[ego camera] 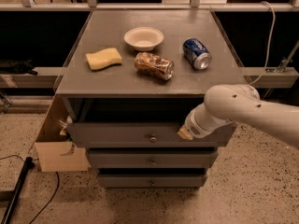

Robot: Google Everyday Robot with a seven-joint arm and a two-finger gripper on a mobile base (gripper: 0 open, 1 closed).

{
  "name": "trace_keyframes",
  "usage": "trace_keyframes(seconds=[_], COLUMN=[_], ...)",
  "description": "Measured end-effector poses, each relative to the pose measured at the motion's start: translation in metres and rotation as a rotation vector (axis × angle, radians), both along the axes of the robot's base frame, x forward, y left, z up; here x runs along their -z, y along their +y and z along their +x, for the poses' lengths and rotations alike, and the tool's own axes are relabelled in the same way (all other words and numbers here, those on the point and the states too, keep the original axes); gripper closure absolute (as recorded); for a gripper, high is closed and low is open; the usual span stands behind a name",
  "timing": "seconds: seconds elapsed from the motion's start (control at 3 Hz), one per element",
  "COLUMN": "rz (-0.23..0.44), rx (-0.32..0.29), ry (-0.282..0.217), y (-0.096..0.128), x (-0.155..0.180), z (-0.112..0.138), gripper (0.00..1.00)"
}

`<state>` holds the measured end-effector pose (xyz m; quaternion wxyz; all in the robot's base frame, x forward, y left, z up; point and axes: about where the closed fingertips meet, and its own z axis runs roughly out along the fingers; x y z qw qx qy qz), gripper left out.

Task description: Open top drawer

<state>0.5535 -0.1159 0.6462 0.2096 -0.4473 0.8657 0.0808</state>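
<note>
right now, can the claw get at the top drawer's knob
Probably yes: the claw is at the front of the top drawer, just right of the knob, and nothing lies between them.

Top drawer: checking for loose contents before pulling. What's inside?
Only a dark gap shows above the top drawer front; the tabletop covers its inside. The gripper sits at the front, just right of the knob.

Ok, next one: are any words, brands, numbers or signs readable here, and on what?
No text here can be read.
On the blue can: printing, too blurred to read.
On the crinkled can: patterned surface, no legible word.
On the cardboard box: a dark mark, illegible.
On the claw, at the right of the top drawer front: no marking visible.
</note>
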Motion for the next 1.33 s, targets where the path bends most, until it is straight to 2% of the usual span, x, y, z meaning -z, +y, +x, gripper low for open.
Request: trace_keyframes(seconds=[0.33,0.67,1.33], rz=[0.0,0.0,0.0], rx=[0.0,0.0,0.0], ry=[0.0,0.0,0.0], y=[0.0,0.0,0.0001], x=[0.0,0.0,0.0], z=[0.0,0.0,0.0], gripper=[1.0,0.83,0.36])
